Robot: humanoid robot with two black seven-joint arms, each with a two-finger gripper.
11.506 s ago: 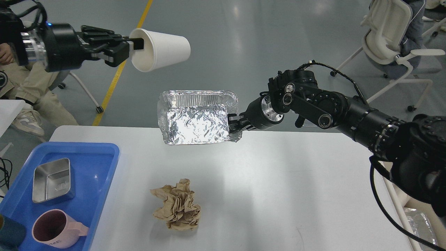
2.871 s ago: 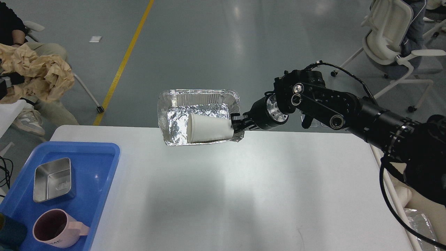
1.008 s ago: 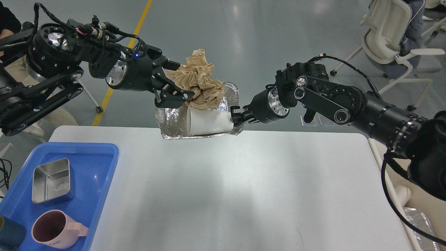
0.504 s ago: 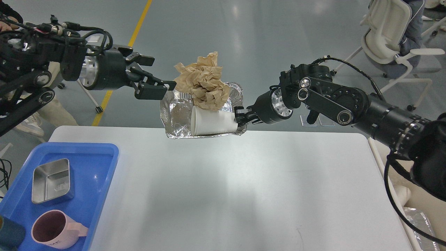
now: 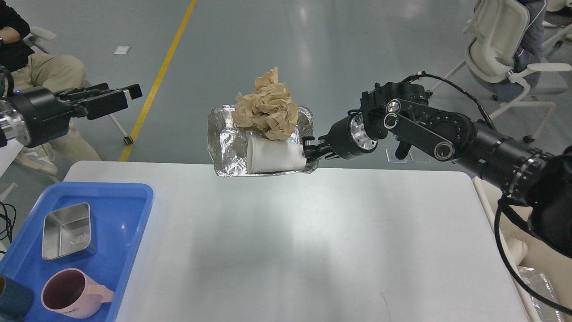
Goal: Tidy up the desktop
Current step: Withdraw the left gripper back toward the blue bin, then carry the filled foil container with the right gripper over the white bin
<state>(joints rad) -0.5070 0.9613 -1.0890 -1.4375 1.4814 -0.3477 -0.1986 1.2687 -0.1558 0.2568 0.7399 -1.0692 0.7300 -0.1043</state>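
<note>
White and smooth, the large rectangular table (image 5: 290, 241) with rounded corners fills the lower view, its wide middle bare from the near edge to the far edge. At its near left, a blue plastic tray (image 5: 129, 197) overhangs the view's left edge, holding a square steel dish (image 5: 67, 230) and a pink mug with a dark inside (image 5: 73, 293); a dark teal object (image 5: 13, 302) is cut off at the corner. Above the table's far edge, the right gripper (image 5: 308, 152) pinches the right rim of a crumpled aluminium foil tray (image 5: 225, 141), held in the air. A white paper cup (image 5: 275, 155) lies on its side in that tray, with a crumpled brown paper wad (image 5: 268, 107) on top, hiding the far rim. At far left the left gripper (image 5: 114, 96) hangs over the grey floor, well apart, fingers spread and holding nothing. White chairs (image 5: 500, 49) stand far right.
</note>
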